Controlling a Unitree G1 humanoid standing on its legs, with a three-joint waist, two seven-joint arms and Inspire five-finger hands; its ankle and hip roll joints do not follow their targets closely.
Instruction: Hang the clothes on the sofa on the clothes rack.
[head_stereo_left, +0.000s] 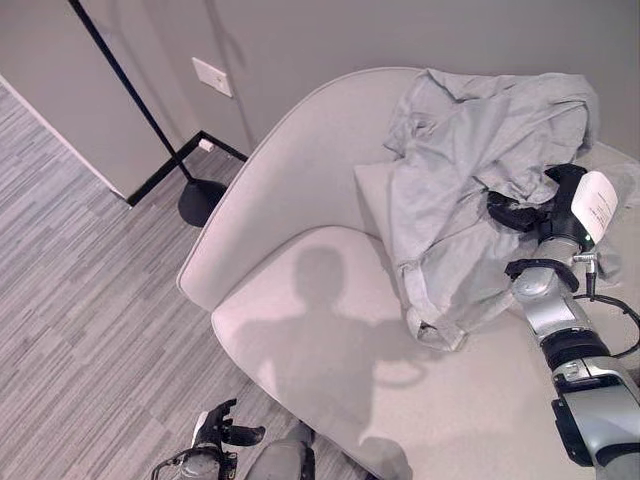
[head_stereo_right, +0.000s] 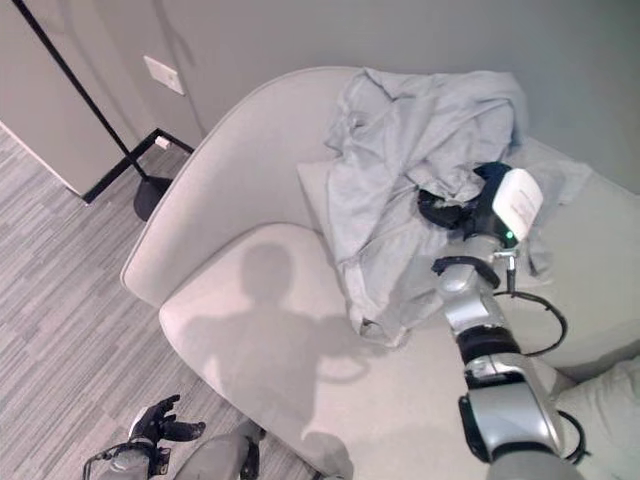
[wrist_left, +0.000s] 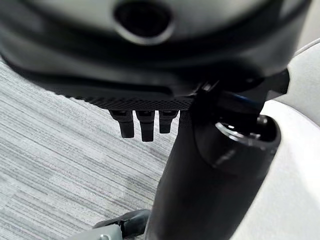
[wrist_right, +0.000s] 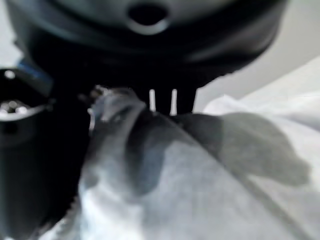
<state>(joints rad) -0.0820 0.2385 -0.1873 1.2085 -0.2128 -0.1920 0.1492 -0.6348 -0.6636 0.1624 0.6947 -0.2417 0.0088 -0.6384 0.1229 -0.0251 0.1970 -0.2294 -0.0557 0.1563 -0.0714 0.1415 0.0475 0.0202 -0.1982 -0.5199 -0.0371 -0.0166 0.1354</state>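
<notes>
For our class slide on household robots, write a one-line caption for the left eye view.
The right hand grips a grey garment draped over the pale sofa; a black rack pole stands nearby.

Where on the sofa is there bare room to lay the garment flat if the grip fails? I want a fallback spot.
The front of the sofa seat, between the curved backrest and the grey garment, lies bare. The back right is crowded: the garment drapes there, with the right hand in its folds. The left hand hangs over the floor.
</notes>
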